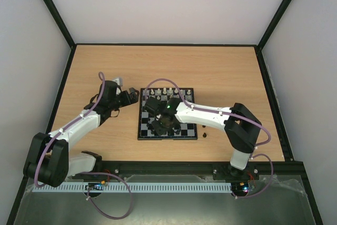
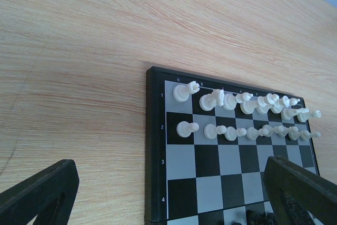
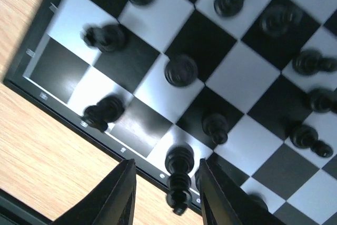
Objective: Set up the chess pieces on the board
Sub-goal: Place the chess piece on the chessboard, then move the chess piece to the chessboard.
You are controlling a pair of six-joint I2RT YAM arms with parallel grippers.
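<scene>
Straddling a light, slippery black chess piece (image 3: 178, 178) with the right gripper (image 3: 166, 165) spread, left gripper (image 2: 171, 166) agape too; likely best pinched mid-stem

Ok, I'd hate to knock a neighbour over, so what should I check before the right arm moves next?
1. Jaws of the right gripper straddle the black piece at the board edge: ok.
2. Jaws closed on it: not ok, a gap shows on one side.
3. The neighbouring black pieces outside the jaws: ok.
4. The left gripper open, empty: ok.
5. The white pieces in two rows: ok.
6. Whether the dark specks on the table are stray pieces: cannot tell.
</scene>
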